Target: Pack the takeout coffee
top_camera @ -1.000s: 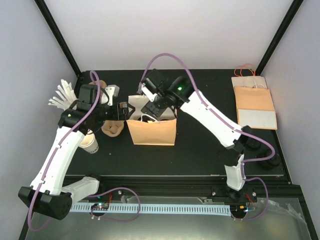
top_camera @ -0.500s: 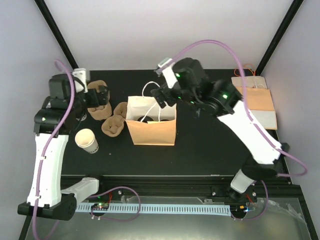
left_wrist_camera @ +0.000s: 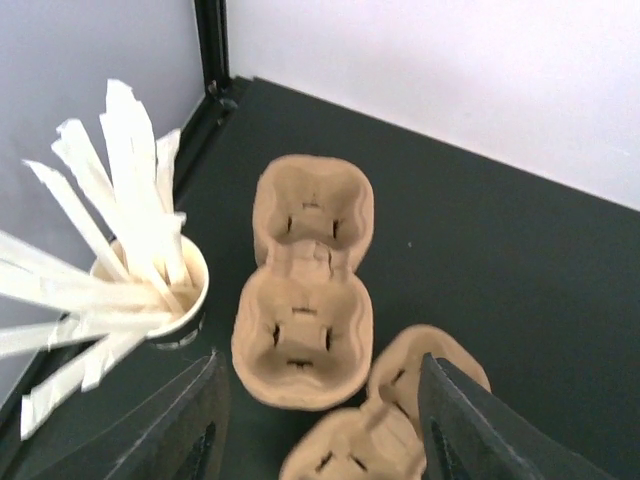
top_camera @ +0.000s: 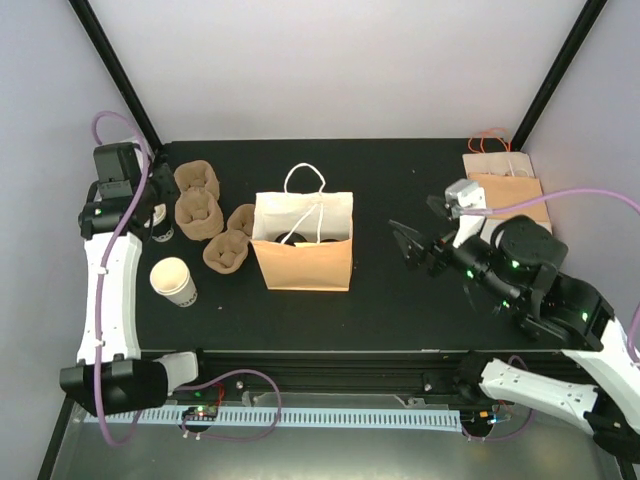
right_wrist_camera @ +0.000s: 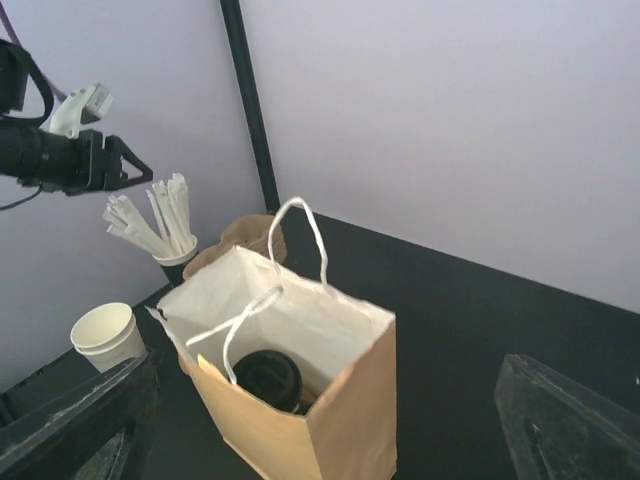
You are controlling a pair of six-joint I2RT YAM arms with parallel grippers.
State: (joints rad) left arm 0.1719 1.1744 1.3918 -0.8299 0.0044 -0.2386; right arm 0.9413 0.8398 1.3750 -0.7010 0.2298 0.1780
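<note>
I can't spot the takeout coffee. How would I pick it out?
Find the brown paper bag standing open in the middle. Look down inside: the takeout coffee sits at the bottom, showing a round black lid. The white cups outside the bag have none.

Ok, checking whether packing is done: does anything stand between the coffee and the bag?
Nothing visible does. The takeout coffee already sits inside the brown paper bag, visible through its open top in the right wrist view.
</note>
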